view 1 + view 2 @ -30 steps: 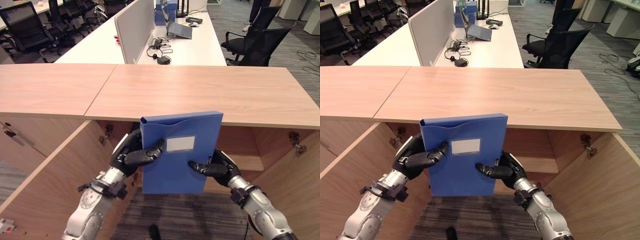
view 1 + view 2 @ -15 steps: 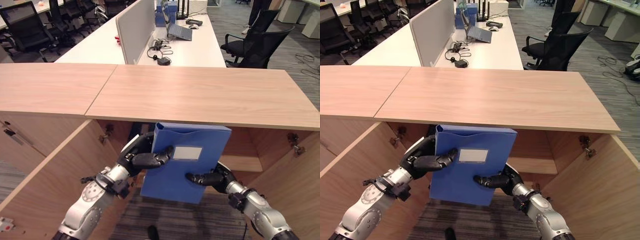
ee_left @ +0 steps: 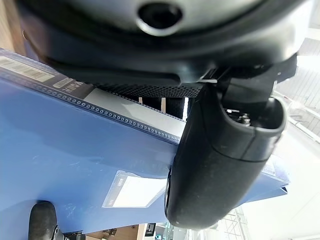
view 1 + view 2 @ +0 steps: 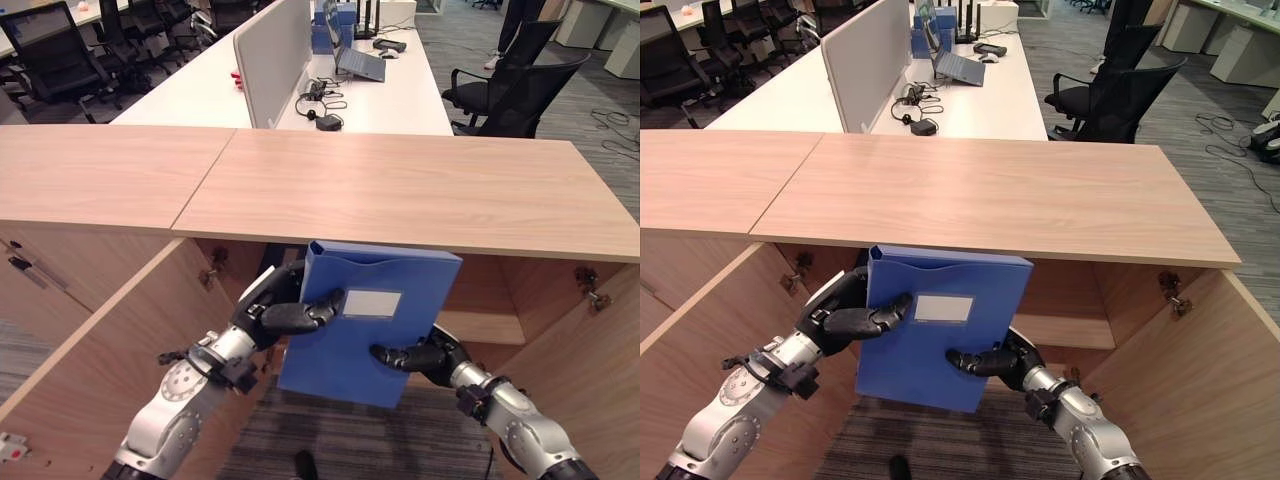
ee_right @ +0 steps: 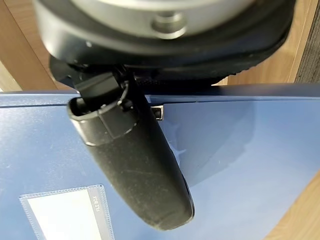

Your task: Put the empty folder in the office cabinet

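Observation:
A blue box folder (image 4: 365, 325) with a white label pocket stands upright, leaning slightly, just under the front edge of the wooden cabinet top (image 4: 400, 190). My left hand (image 4: 275, 312) grips its left edge, thumb across the front face. My right hand (image 4: 425, 355) grips its lower right edge, thumb (image 5: 135, 165) pressed on the front. The folder's top edge (image 4: 950, 257) sits right below the top board, in front of the open cabinet. Up close, the left wrist view has the thumb (image 3: 220, 165) lying on the folder's blue face (image 3: 65, 145).
Open cabinet doors stand at the left (image 4: 110, 350) and right (image 4: 585, 350). An inner shelf (image 4: 490, 325) is visible behind the folder. Beyond the cabinet are white desks (image 4: 380, 90) with a laptop and cables, and black office chairs (image 4: 510, 85).
Over the second, the folder tilted to the right and went down, from above the top board's edge to just beneath it. In the last half second it barely moved.

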